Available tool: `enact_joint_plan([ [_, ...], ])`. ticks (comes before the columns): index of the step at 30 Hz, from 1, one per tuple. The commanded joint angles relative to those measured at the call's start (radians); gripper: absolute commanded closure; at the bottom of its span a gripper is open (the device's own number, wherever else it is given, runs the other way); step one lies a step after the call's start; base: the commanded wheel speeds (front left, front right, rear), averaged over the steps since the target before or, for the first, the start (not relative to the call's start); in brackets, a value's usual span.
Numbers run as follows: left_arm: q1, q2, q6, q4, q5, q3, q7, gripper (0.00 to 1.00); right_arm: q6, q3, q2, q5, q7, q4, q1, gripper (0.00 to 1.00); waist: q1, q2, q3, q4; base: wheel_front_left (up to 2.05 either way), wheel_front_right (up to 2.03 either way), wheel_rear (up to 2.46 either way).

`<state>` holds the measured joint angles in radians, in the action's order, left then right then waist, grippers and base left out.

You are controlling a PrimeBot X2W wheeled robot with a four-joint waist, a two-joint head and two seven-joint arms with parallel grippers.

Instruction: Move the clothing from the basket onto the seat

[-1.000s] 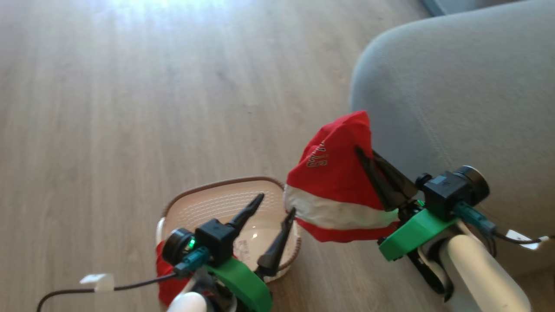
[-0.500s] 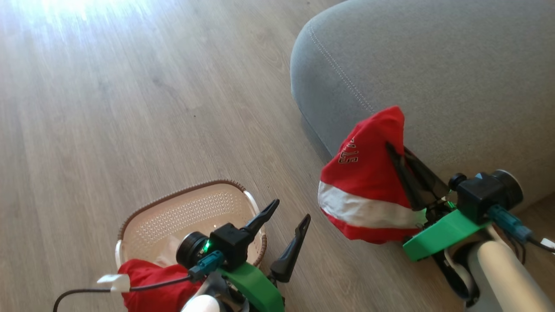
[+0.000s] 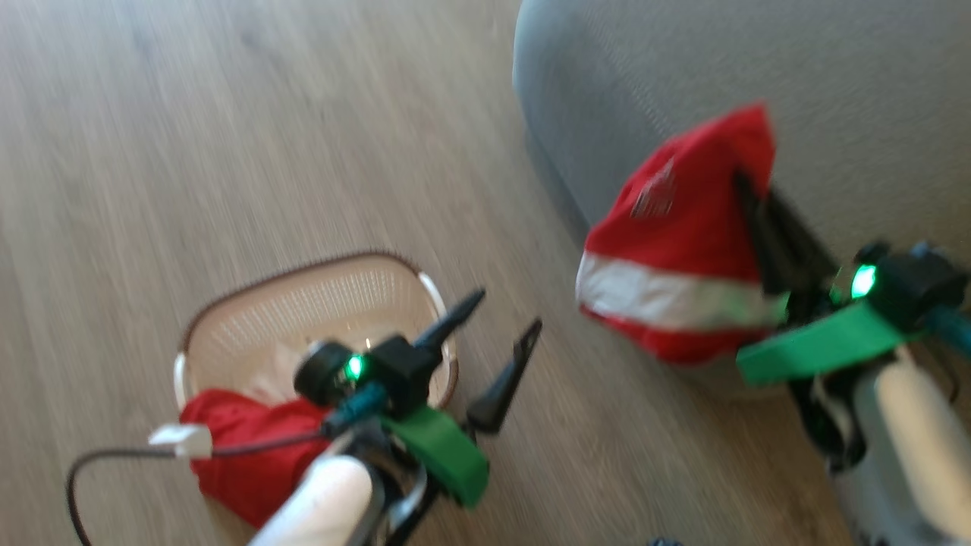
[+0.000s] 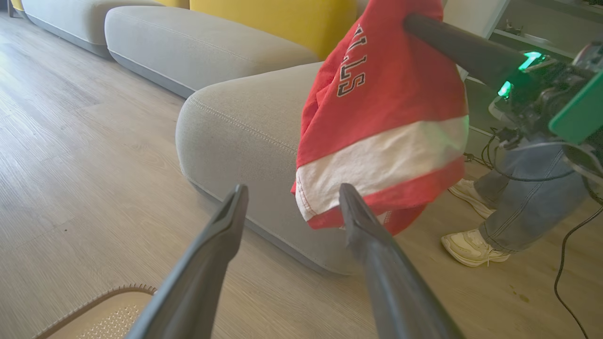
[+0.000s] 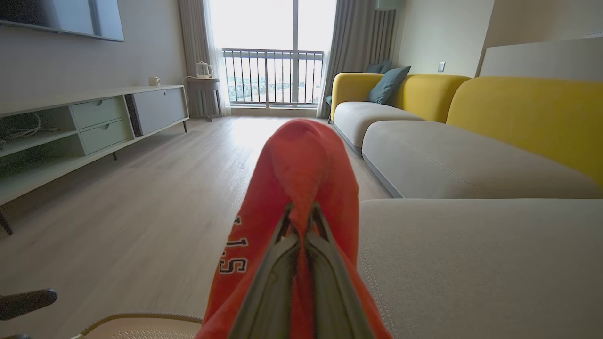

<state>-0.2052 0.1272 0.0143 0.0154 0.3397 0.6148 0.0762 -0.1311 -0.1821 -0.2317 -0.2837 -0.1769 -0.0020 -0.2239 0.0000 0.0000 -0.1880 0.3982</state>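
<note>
Right tool [image 5: 300, 214] pinching soft red clothing [image 4: 381, 113]; perforated rounded basket [image 3: 318, 303].

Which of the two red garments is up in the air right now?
The white-banded garment, clamped in the right gripper; the other red garment lies bunched at the basket.

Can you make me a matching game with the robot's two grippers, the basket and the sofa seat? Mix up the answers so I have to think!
Things:
1. left gripper
2. right gripper
3. basket
4. seat

States, mixed up:
A. grey, with lines of pale stitching
B. shut on the red garment, holding it up in the air
C. standing on the wooden floor
D. open, holding nothing

Right pairs: 1-D, 2-B, 3-C, 4-A.
</note>
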Motion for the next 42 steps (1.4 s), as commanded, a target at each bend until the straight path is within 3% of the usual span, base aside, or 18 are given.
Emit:
enact_joint_plan([
  [1, -0.076, 0.009, 0.0, -0.048, -0.012, -0.039, -0.009, 0.0, 0.0, 0.006, 0.004, -0.02, -0.019, -0.025, -0.079, 1.0, 0.0, 0.0, -0.126, -0.028, 0.0, 0.0, 0.0],
  [12, -0.364, 0.06, 0.039, -0.085, -0.086, -0.071, -0.096, 0.0, 0.0, 0.068, 0.006, -0.055, -0.078, 0.153, -0.498, 1.0, 0.0, 0.0, -0.464, -0.063, 0.0, 0.0, 0.0],
  [19, -0.504, 0.055, 0.063, -0.095, -0.116, -0.048, -0.145, 0.0, 0.0, 0.177, -0.105, -0.066, -0.083, 0.308, -0.755, 1.0, 0.0, 0.0, -0.57, -0.056, 0.0, 0.0, 0.0],
  [25, -0.524, 0.058, 0.067, -0.096, -0.114, -0.037, -0.154, 0.0, 0.0, 0.3, -0.182, -0.077, -0.057, 0.496, -0.967, 1.0, 0.0, 0.0, -0.603, -0.068, 0.0, 0.0, 0.0],
  [34, -0.478, 0.041, 0.059, -0.107, -0.098, -0.006, -0.129, 0.0, 0.0, 0.549, -0.313, 0.094, -0.017, 0.8, -1.126, 1.0, 0.0, 0.0, -0.638, -0.167, 0.0, 0.0, 0.0],
  [38, -0.482, 0.049, 0.055, -0.126, -0.104, -0.004, -0.14, 0.0, 0.0, 0.662, -0.307, 0.167, -0.033, 0.887, -1.123, 1.0, 0.0, 0.0, -0.679, -0.187, 0.0, 0.0, 0.0],
  [42, -0.471, 0.054, 0.045, -0.129, -0.109, 0.001, -0.139, 0.0, 0.0, 0.75, -0.223, 0.267, -0.065, 0.969, -1.089, 1.0, 0.0, 0.0, -0.699, -0.199, 0.0, 0.0, 0.0],
])
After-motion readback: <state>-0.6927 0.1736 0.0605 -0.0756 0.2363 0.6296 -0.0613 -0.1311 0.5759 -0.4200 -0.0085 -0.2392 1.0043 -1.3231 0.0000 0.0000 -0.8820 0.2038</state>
